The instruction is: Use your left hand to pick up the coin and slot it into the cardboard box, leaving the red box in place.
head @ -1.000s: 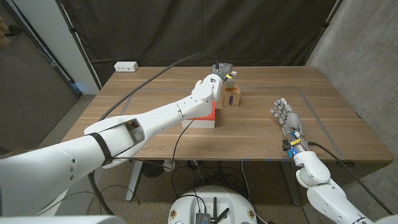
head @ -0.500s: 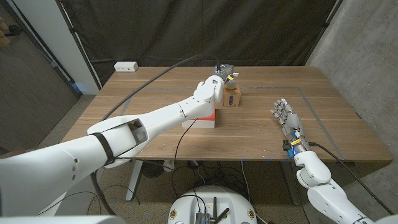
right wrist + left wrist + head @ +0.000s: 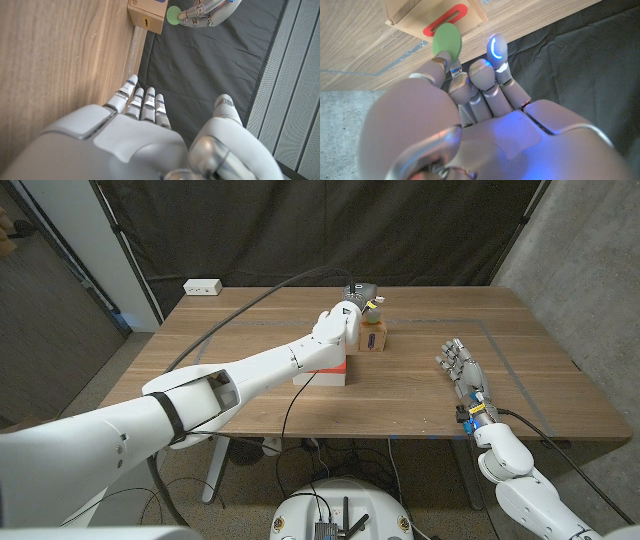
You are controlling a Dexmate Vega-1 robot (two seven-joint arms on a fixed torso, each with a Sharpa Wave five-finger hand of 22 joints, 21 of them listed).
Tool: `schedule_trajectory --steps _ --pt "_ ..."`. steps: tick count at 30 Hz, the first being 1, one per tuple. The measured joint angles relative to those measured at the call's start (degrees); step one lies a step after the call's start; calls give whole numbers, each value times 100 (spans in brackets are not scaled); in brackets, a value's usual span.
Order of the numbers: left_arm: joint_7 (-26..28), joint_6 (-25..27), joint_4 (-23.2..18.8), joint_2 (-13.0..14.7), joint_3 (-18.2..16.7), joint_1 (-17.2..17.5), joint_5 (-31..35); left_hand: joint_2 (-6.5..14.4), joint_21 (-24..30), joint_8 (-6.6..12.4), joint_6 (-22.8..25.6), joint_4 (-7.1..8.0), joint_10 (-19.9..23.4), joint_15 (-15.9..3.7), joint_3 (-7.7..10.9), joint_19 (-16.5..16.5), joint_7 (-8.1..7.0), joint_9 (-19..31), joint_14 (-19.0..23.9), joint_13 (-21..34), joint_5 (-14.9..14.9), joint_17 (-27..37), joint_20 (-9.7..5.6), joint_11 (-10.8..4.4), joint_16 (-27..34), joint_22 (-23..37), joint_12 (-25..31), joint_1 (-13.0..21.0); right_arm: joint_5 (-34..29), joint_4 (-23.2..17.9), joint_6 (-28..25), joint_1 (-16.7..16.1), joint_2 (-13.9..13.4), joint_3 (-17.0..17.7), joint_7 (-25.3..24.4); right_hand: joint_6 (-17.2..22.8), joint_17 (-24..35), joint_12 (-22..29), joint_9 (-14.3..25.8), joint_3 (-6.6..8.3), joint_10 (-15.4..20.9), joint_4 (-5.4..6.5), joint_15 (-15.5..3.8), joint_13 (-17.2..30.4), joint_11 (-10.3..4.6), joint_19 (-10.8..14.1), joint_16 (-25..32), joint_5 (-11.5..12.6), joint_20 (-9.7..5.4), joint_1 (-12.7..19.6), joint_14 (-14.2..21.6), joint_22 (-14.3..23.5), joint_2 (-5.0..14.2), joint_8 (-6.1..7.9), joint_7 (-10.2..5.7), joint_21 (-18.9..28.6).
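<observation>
**A:** Since a second ago, has anything shifted?

**B:** Barely. Left hand has edged a touch further over the cardboard box; the things on the table lie as they did.

**A:** Start from the left side, then.

**B:** Far back near the table's left rear corner sits a white power strip. The left arm reaches in a long diagonal across the wood, passing over the red box, which stands just beside the cardboard box on its left.

**A:** And the coin?

**B:** The green coin is pinched at the left hand's fingertips, its edge right at the red-rimmed slot on the box's top. Whether it has entered the slot I cannot tell. The right wrist view shows the same: coin against the box top, hand just behind it.

**A:** The right side?

**B:** The right hand is held above the table well apart from the boxes, holding nothing, fingers extended and slightly spread, pointing away from the robot.
</observation>
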Motion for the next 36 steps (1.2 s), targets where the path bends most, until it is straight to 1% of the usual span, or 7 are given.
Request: schedule_trajectory --steps 18,30,32,36 --pt "51 -15 47 0 11 21 -83 -15 0 -4 -4 0 -22 0 0 0 -1 11 0 39 0 17 0 -22 0 -10 0 14 0 -27 -9 -42 -3 7 -28 0 0 0 0 0 0 0 0 0 0 0 0 0 0 0 0 0 0 0 0 0" --pt "142 -48 134 -30 8 52 -154 -15 0 -25 30 0 -22 0 0 1 -28 23 0 10 1 17 0 -22 0 -11 -20 14 10 -42 -55 -48 -13 11 -37 0 0 0 0 0 0 0 0 0 0 0 0 0 0 0 0 0 0 0 0 0" --pt "168 -48 148 -39 2 56 -168 -15 0 -25 30 0 -22 0 0 1 -28 26 0 10 1 17 0 -21 0 -11 -20 14 17 -42 -65 -49 -16 11 -37 0 0 0 0 0 0 0 0 0 0 0 0 0 0 0 0 0 0 -29 0 0" --pt "209 -48 170 -58 -11 61 -190 -15 0 -25 30 0 -22 0 0 1 -28 26 0 10 1 36 0 -21 0 -11 -20 14 27 -43 -82 -48 -22 11 -34 0 0 0 0 0 0 0 0 0 0 12 0 0 12 0 0 0 0 -29 0 0"
